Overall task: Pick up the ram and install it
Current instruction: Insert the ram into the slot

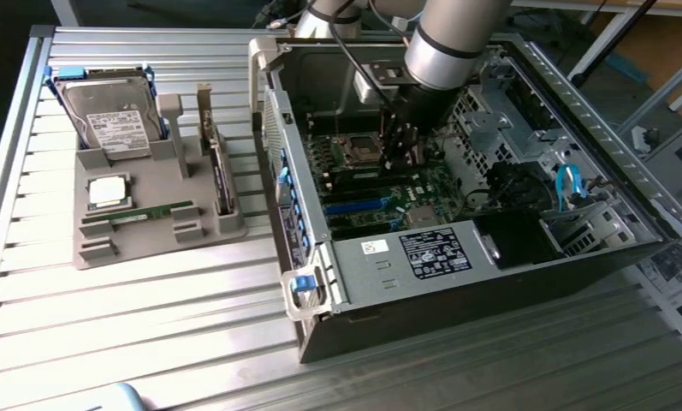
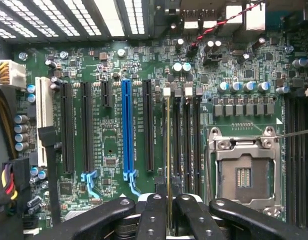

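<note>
Gripping the ram [image 2: 168, 150] (edge-on here) in closed gripper [image 2: 169, 206], at the memory slots [image 2: 186, 145] — risk of jamming or slipping from tilt, sideways offset, or reversed notch.

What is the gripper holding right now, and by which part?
The ram, seen edge-on, pinched across its two flat faces between the fingers of the gripper, at the memory slots.
</note>
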Action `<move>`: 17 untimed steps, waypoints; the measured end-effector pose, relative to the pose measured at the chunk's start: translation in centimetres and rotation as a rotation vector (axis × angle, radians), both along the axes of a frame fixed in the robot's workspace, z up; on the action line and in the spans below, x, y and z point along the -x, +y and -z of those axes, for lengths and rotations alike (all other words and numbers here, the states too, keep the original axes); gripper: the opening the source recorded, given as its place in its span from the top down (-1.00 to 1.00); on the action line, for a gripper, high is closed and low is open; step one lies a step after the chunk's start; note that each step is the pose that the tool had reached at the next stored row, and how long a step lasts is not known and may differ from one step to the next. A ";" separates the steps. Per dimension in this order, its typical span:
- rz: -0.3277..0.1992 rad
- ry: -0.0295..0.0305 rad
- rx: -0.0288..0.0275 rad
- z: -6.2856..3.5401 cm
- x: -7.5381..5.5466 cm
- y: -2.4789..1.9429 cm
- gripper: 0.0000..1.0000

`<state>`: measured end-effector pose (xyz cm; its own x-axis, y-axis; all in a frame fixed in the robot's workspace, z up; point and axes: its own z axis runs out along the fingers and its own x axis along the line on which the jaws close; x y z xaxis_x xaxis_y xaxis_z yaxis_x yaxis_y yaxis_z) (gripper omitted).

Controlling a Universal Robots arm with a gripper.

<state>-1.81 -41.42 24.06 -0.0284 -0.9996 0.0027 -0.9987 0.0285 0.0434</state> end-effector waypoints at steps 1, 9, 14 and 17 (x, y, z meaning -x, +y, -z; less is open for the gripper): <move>0.000 -0.0001 -0.0002 0.03 0.0 0.03 0.73; -0.028 0.0000 -0.0001 0.15 0.0 0.30 0.73; -0.028 0.0000 -0.0002 0.34 0.0 0.32 0.73; -0.028 0.0000 -0.0001 0.47 0.0 0.32 0.73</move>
<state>-1.79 -41.09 23.59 -0.0006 -1.0000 0.0026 -0.9991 0.0007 0.0434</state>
